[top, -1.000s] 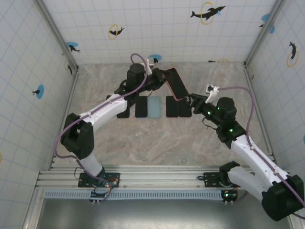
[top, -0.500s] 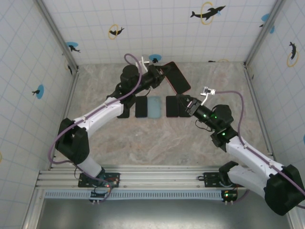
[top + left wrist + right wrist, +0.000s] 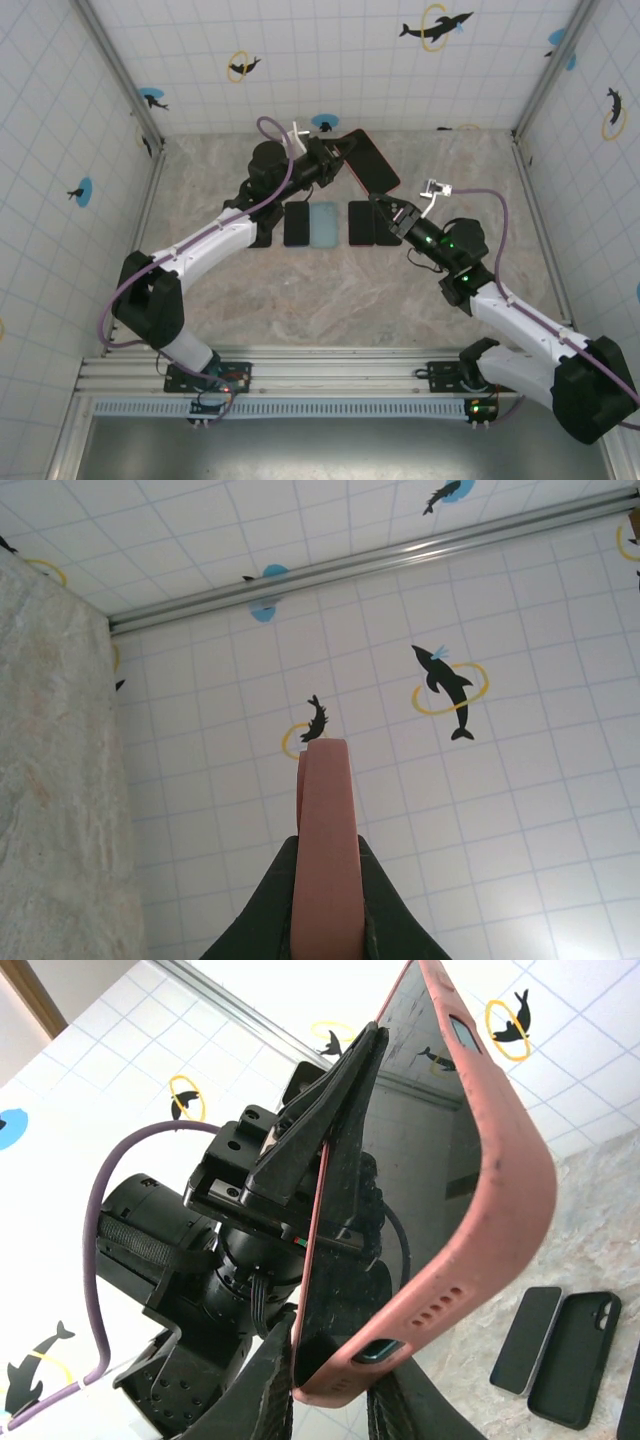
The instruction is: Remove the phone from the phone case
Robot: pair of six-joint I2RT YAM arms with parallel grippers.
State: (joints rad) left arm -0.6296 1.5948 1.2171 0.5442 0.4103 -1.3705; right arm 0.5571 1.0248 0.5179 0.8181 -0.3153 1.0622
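Note:
The phone, dark screen showing, sits in a salmon-pink phone case that is held up in the air above the back of the table, also seen as the phone case in the top view. My left gripper is shut on the case's far edge, and the left wrist view shows the pink edge pinched between its fingers. My right gripper straddles the case's lower corner, one finger on the screen side and the other on the case's back, still closing.
A row of flat items lies on the marble table below: dark phones or cases, a light blue one and two more dark ones. A dark phone lies beside an empty black case. Tiled walls enclose the table.
The left arm lifted and turned the cased phone toward the back. The right gripper moved left up to it and is closing its jaws round the lower corner.

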